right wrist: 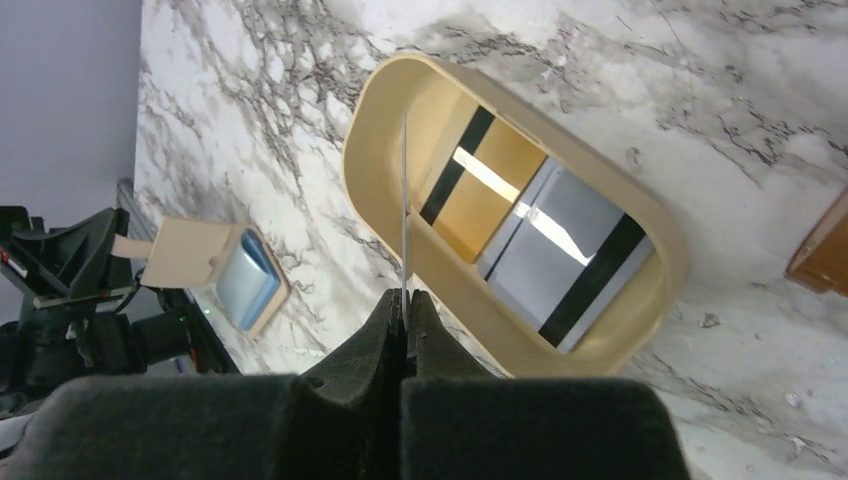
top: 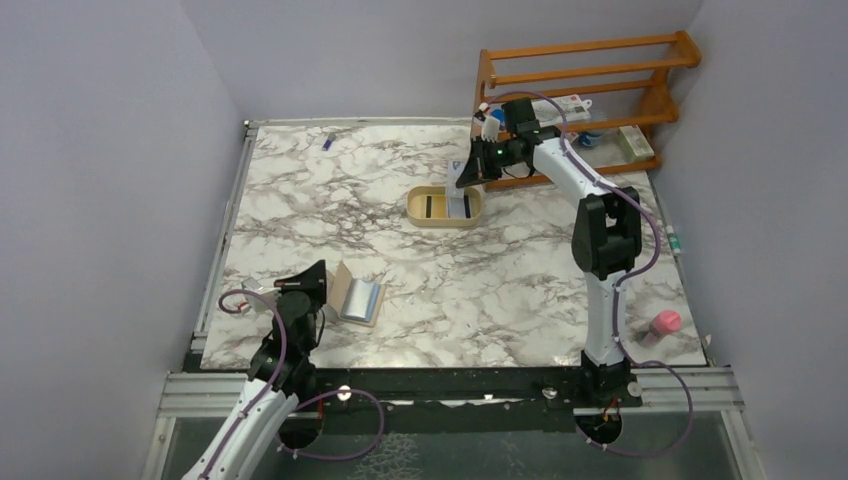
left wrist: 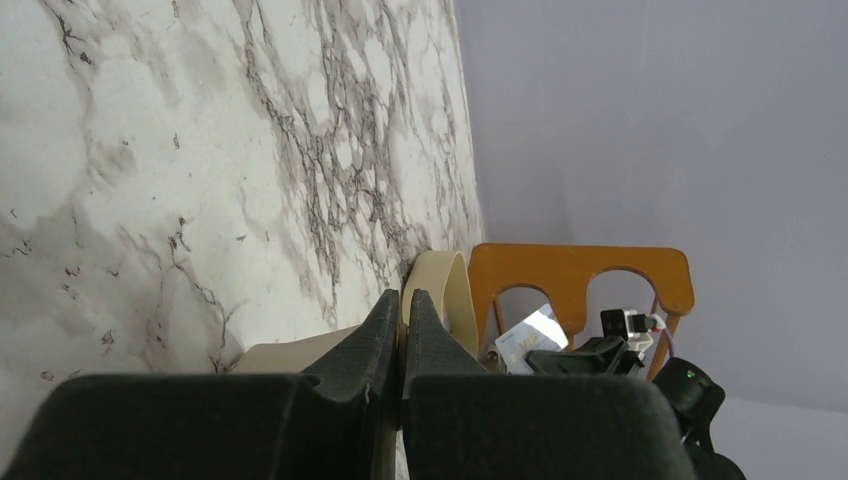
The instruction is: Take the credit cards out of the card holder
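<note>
The tan card holder [top: 345, 290] lies unfolded near the table's front left, and a pale blue credit card [top: 366, 298] shows inside it. My left gripper [top: 322, 277] is shut on its raised flap [left wrist: 290, 355]. My right gripper [top: 470, 165] hangs over the oval tan tray [top: 415, 210], shut on a whitish credit card [right wrist: 404, 200] that shows edge-on in the right wrist view. Two more cards lie flat in the tray, one golden [right wrist: 490, 190] and one grey-white [right wrist: 560, 250], each with a black stripe. The right wrist view also shows the holder [right wrist: 185, 250] with its blue card [right wrist: 245, 280].
A wooden rack [top: 590, 100] with small items stands at the back right, just behind the right gripper. A pink object [top: 665, 322] sits at the front right edge. A small blue item [top: 328, 141] lies at the back left. Grey walls close in on three sides.
</note>
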Available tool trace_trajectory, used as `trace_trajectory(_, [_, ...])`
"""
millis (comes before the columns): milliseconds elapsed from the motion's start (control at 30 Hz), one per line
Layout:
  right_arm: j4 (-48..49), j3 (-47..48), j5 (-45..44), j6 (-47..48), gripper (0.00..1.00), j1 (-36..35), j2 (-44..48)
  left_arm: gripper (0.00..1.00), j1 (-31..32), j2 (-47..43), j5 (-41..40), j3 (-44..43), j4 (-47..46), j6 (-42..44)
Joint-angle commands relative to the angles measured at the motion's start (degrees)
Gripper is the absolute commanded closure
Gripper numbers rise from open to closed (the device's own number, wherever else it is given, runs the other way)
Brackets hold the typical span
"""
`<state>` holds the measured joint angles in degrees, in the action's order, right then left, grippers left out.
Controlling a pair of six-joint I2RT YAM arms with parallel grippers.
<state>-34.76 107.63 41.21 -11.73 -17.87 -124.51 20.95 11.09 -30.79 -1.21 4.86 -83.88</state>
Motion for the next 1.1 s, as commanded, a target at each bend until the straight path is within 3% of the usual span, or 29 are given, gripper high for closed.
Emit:
trace_trajectory(0, [-10.3, 3.5, -1.5, 5.3, 0.99, 0.4, -1.5, 1.0, -0.5, -0.7, 1.9, 7.4, 5.9, 1.6])
trace_trajectory(333, [-2.4, -9.4, -6.0, 5.9, 0.99, 0.4, 1.0, 1.0, -0.5, -0.1, 2.2, 7.3, 6.5, 2.0])
trace_trajectory(533, [-0.1, -11.2, -7.3, 6.3, 0.99, 0.4, 0.7, 1.0, -0.5, 0.0, 2.1, 7.3, 6.6, 2.1])
trace_trajectory(733, [0.5, -11.2, -9.8, 6.3, 0.74, 0.5, 2.0, 1.0, -0.5, 0.1, 2.0, 7.2, 6.7, 2.1])
trace_trajectory(933, [0.3, -11.4, -12.8, 5.5, 0.61, 0.5, 4.1, 1.0, -0.5, 0.2, 2.0, 7.3, 6.8, 2.1])
trace_trajectory(1067, [-0.4, -11.0, -14.7, 4.6, 0.6, 0.5, 6.4, 1.0, -0.5, 0.2, 2.0, 7.2, 6.8, 2.1])
